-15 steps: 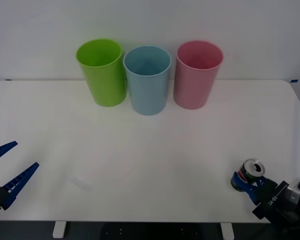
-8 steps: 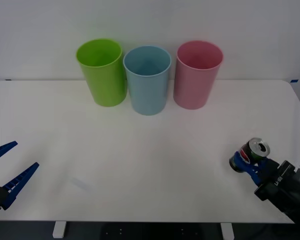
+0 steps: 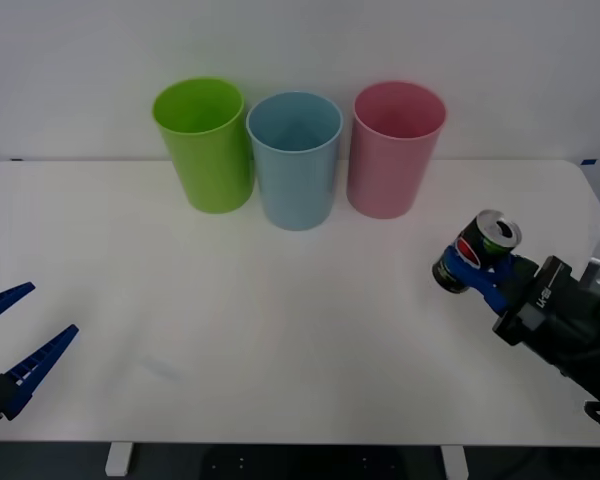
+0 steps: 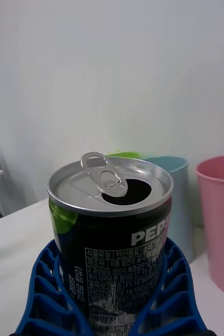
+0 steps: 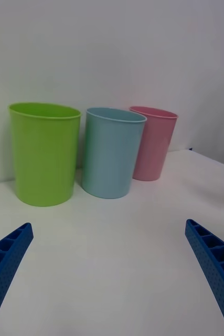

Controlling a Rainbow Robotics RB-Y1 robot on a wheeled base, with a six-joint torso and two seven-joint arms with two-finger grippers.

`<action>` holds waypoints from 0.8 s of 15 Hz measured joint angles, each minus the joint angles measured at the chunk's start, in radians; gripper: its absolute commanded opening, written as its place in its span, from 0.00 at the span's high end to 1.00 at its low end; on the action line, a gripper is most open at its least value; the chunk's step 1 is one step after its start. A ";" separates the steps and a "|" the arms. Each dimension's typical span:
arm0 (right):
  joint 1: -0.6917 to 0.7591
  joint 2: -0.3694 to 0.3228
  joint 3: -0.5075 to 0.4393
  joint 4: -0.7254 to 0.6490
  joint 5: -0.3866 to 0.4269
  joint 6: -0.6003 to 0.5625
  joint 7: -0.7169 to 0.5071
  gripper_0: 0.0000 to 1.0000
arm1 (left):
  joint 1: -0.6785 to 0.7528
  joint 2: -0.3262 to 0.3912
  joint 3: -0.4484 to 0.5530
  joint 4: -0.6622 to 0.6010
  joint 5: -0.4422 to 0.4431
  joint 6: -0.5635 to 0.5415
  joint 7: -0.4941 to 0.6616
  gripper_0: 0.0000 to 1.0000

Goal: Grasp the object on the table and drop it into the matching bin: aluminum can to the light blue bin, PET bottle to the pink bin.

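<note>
The aluminum can [image 3: 477,250], dark-sided with a silvery top and red-white-blue mark, hangs above the table [image 3: 300,300] at the right, tilted. My right gripper [image 3: 470,268] is shut on it; in the right wrist view the blue fingers [image 4: 43,289] clasp the can [image 4: 112,231] on both sides. The light blue bin [image 3: 295,160] stands at the back centre, with the pink bin [image 3: 394,148] to its right. Both bins show past the can, the light blue bin [image 4: 177,205] and the pink bin [image 4: 222,220]. My left gripper [image 3: 15,345] waits open at the table's front left.
A lime green bin [image 3: 205,143] stands left of the light blue bin, the three bins side by side near the table's back edge. A white wall rises behind them. The left wrist view faces the green bin [image 5: 43,152], light blue bin [image 5: 112,152] and pink bin [image 5: 152,142].
My right gripper has lifted the can off the table's front right and carried it up and toward the bins. The left arm has stayed still.
</note>
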 measured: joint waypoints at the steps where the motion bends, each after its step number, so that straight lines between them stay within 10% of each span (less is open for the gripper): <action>1: -0.027 -0.007 0.002 -0.005 0.020 0.005 -0.024 1.00 | 0.000 0.000 0.000 0.000 0.000 0.000 0.000 0.00; 12: -0.321 -0.057 0.121 -0.005 0.213 0.257 -0.324 1.00 | 0.000 0.000 0.000 0.000 0.000 0.000 0.000 0.00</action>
